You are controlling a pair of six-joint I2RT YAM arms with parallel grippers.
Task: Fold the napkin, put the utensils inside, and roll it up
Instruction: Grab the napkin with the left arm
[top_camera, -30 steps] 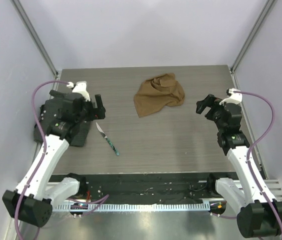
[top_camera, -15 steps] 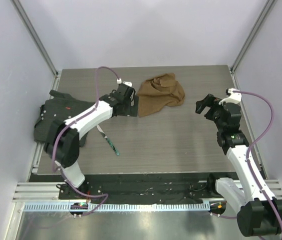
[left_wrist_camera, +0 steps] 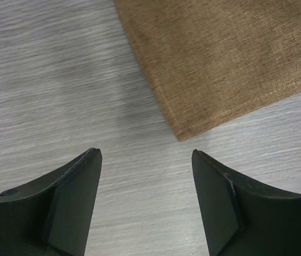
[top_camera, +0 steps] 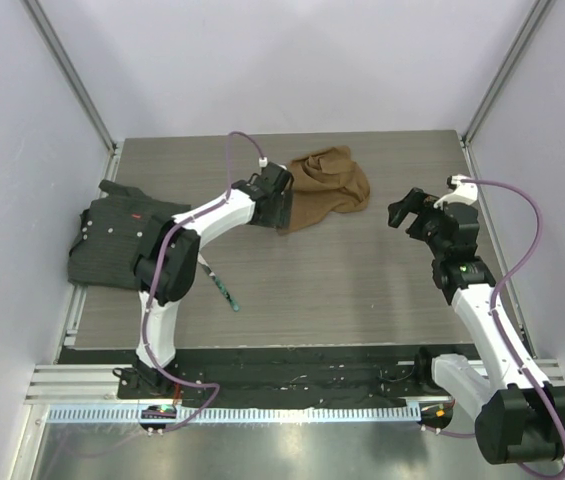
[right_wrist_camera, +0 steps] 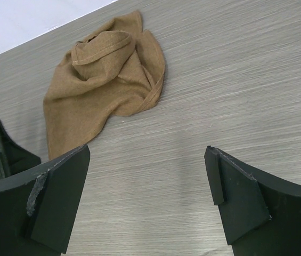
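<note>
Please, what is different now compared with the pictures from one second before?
The left claw swung from above the dark textured mat rightward to the near corner of the crumpled tan-brown cloth napkin; jaws apart, nothing gripped. The right claw, the napkin and the slim teal-handled knife stayed put.

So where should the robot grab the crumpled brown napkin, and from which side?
Probably the near left corner of the napkin: it lies flat and pointed, while the far part is bunched up. The left gripper is right by it, jaws apart, so come from above on that side.
</note>
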